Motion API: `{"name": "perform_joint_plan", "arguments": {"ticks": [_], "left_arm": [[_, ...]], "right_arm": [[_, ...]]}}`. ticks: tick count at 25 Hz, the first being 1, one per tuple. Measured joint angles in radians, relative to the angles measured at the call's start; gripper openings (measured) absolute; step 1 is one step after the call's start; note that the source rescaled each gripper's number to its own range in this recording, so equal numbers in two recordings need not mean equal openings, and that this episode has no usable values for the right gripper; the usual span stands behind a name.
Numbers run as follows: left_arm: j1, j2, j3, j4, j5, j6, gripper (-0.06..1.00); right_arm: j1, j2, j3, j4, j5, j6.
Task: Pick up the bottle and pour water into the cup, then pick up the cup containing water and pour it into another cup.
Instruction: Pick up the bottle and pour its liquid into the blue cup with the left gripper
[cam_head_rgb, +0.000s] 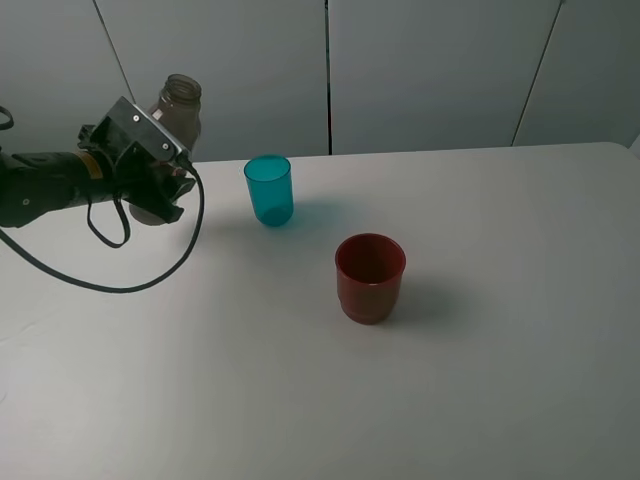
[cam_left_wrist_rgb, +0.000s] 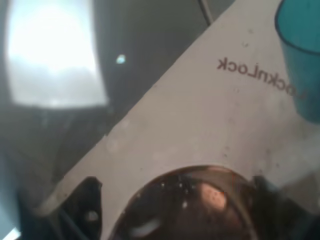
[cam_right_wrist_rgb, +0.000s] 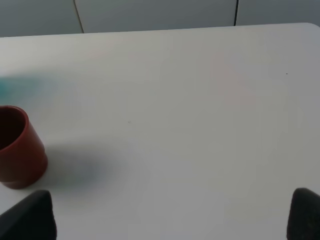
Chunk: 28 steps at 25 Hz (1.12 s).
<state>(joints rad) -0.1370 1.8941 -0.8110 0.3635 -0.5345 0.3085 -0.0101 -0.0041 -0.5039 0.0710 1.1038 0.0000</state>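
Note:
The clear brownish bottle (cam_head_rgb: 180, 108) is at the far left of the table, its open neck showing above my left gripper (cam_head_rgb: 152, 195), which is shut on its body. In the left wrist view the bottle (cam_left_wrist_rgb: 192, 205) fills the space between the dark fingers (cam_left_wrist_rgb: 85, 212). The teal cup (cam_head_rgb: 269, 190) stands upright just right of the bottle and shows at a corner of the left wrist view (cam_left_wrist_rgb: 302, 45). The dark red cup (cam_head_rgb: 370, 277) stands nearer the table's middle. My right gripper (cam_right_wrist_rgb: 167, 222) is open above the table, with the red cup (cam_right_wrist_rgb: 17, 150) off to one side.
The white table (cam_head_rgb: 500, 330) ends at a grey panelled wall (cam_head_rgb: 430, 70) behind. A black cable (cam_head_rgb: 150, 270) loops down from the left arm onto the table. The right arm is outside the exterior view.

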Motion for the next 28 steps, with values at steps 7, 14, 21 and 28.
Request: {"name": "perform_joint_plan", "arguments": {"ticks": [7, 14, 21, 28], "left_arm": [[0.000, 0.000, 0.000, -0.015, 0.000, 0.061, 0.03], [0.000, 0.000, 0.000, -0.027, 0.000, 0.092, 0.03], [-0.027, 0.000, -0.014, -0.129, 0.008, 0.193, 0.03], [-0.064, 0.000, -0.026, -0.294, 0.008, 0.359, 0.03]], "right_arm": [[0.000, 0.000, 0.000, 0.000, 0.000, 0.000], [0.000, 0.000, 0.000, 0.000, 0.000, 0.000], [0.000, 0.000, 0.000, 0.000, 0.000, 0.000], [0.000, 0.000, 0.000, 0.000, 0.000, 0.000]]}}
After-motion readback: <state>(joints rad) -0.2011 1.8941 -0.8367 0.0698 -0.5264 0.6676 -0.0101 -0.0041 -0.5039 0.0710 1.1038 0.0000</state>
